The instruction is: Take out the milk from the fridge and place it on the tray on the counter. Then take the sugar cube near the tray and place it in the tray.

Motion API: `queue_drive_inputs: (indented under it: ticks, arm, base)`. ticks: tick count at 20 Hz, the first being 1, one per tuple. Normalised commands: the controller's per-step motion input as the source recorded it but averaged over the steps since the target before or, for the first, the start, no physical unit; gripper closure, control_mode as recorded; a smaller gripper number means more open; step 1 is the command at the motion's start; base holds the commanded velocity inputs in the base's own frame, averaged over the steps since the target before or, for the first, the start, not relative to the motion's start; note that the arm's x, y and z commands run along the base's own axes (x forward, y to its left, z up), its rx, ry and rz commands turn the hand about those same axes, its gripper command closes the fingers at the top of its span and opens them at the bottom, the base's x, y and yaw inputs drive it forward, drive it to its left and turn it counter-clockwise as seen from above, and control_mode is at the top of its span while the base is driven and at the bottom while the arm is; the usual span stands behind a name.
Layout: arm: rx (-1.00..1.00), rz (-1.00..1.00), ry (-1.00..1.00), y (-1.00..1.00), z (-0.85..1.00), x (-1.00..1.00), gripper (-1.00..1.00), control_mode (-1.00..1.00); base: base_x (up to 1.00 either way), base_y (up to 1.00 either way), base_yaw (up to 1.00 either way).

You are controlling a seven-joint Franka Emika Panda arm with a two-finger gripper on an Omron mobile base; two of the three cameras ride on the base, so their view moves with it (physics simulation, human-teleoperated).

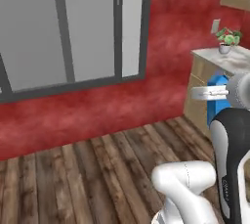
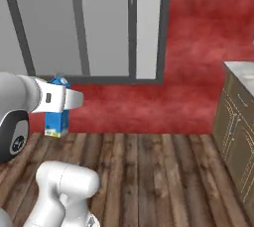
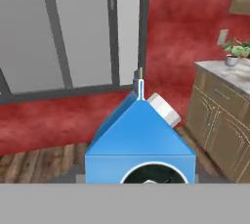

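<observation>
Against a red wall and plank floor, well short of the counter (image 1: pixel 229 56), the gripper (image 2: pixel 63 101) carries the milk (image 2: pixel 56 119) clamped across its sides, a light, stiff, smooth carton that probably tolerates only gentle squeezing.

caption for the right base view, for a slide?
Pincer carries the milk above the wooden floor, a grey-framed window and red wall behind, cabinets at right.

My two base cameras sit behind the arm, left and right, looking forward and down across the wooden floor (image 1: pixel 88 169) toward the red wall (image 2: pixel 198 47) and grey window (image 1: pixel 63 27). My hand camera looks the same way (much nearer, just behind the milk (image 3: pixel 140 140)).
</observation>
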Motion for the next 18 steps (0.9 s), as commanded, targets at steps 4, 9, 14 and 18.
queue_drive_inputs:
  ticks: [4,9,14,18]
  arm:
    - [0.00,0.00,0.00,0.00,0.00,0.00,1.00,1.00]
    - [0.00,0.00,0.00,0.00,0.00,0.00,1.00,1.00]
    - [0.00,0.00,0.00,0.00,0.00,0.00,1.00,1.00]
    - [0.00,0.00,0.00,0.00,0.00,0.00,1.00,1.00]
  base:
    - [0.00,0.00,1.00]
    - [0.00,0.00,1.00]
    - [0.00,0.00,1.00]
    - [0.01,0.00,1.00]
